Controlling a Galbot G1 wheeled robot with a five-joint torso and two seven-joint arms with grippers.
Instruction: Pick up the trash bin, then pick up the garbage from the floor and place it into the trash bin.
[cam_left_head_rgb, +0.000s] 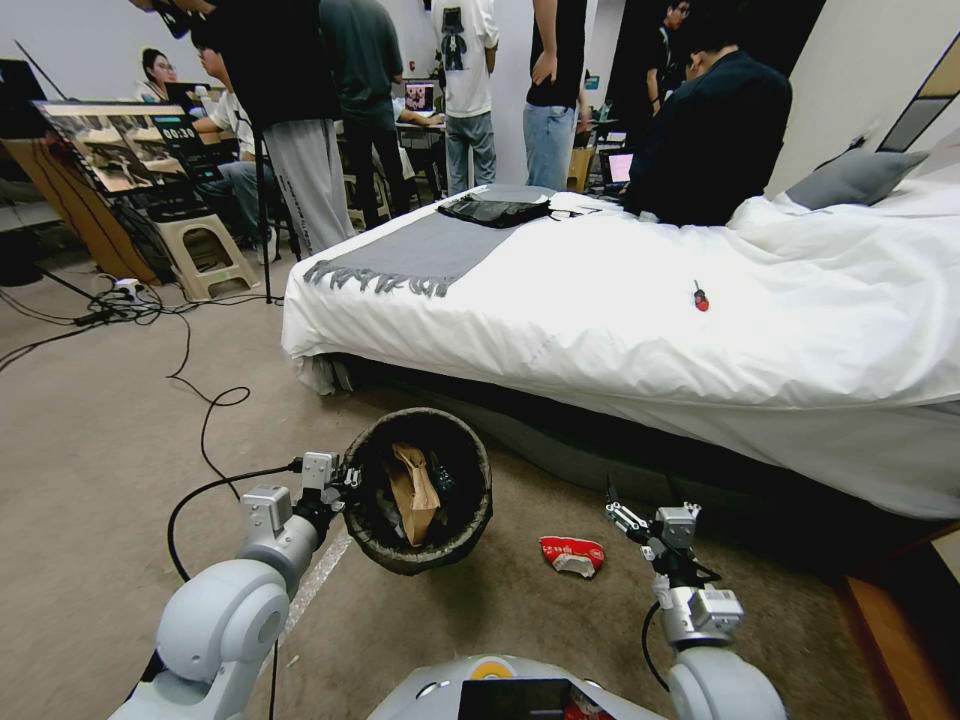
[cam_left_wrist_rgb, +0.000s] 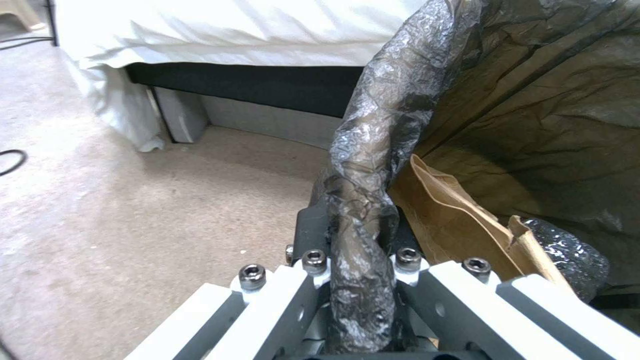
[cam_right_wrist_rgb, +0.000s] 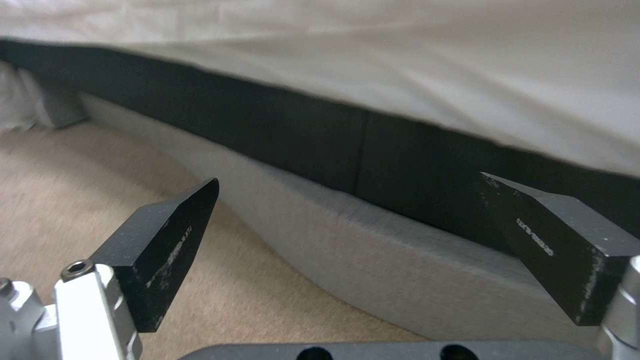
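The bin (cam_left_head_rgb: 418, 490) hangs off the floor (cam_left_head_rgb: 90, 480), its bag-lined rim pinched in the left claw (cam_left_head_rgb: 347, 487); the left wrist view shows a brown paper bag (cam_left_wrist_rgb: 460, 220) inside. A red-and-white packet (cam_left_head_rgb: 572, 555) lies on the carpet between the claws. The right claw (cam_right_wrist_rgb: 360, 240) (fingers spread wide, holding nothing) hovers near the bed's (cam_left_head_rgb: 640, 290) base with bare carpet beneath.

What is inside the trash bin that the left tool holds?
Inside the trash bin, held at its rim by the left tool, a flat brown paper bag stands against the dark liner, with a dark crumpled item beside it. The paper bag covers whatever lies beneath.
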